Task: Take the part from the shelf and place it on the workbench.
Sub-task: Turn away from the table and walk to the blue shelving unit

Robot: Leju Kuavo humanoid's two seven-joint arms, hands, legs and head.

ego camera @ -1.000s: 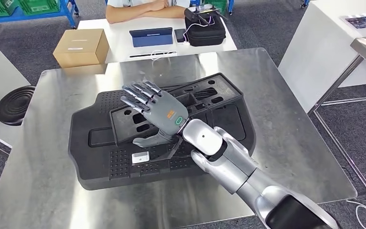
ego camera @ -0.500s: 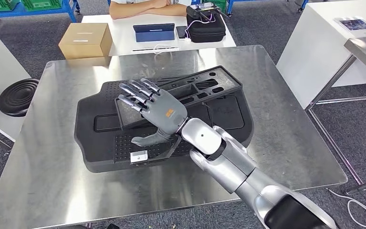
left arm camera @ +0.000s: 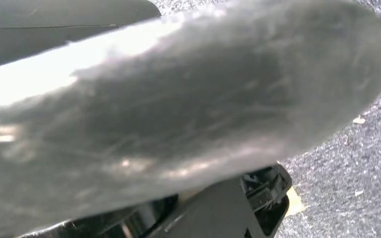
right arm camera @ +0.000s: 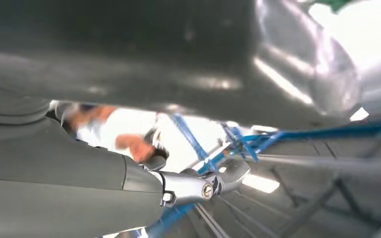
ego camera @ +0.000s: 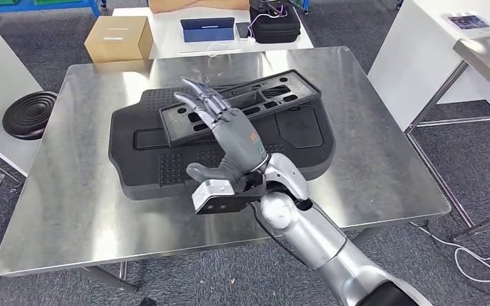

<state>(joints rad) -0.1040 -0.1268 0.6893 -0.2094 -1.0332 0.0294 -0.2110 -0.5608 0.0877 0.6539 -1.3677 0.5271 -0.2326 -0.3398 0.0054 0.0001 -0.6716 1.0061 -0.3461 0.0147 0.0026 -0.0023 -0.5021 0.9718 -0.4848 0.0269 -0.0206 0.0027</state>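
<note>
On the steel workbench (ego camera: 370,166) lies a large black moulded panel (ego camera: 147,159), with a long black frame part (ego camera: 274,95) resting across its far side. My right hand (ego camera: 230,137) hovers over the panel's near half, fingers stretched out toward the frame and holding nothing. The right wrist view has the grey hand (right arm camera: 54,183) under a dark blurred surface. In the left wrist view a blurred grey mass (left arm camera: 178,99) sits against the lens; how my left hand stands is unclear.
Beyond the workbench a white table carries a cardboard box (ego camera: 118,38), a blue tablet (ego camera: 207,29) and a black case (ego camera: 274,25). A black round ribbed thing (ego camera: 30,115) lies left of the bench. A white table (ego camera: 434,57) stands at the right.
The camera has pulled back and the whole scene shifted up. My right hand has lifted off the frame part and drawn back toward the panel's near edge.
</note>
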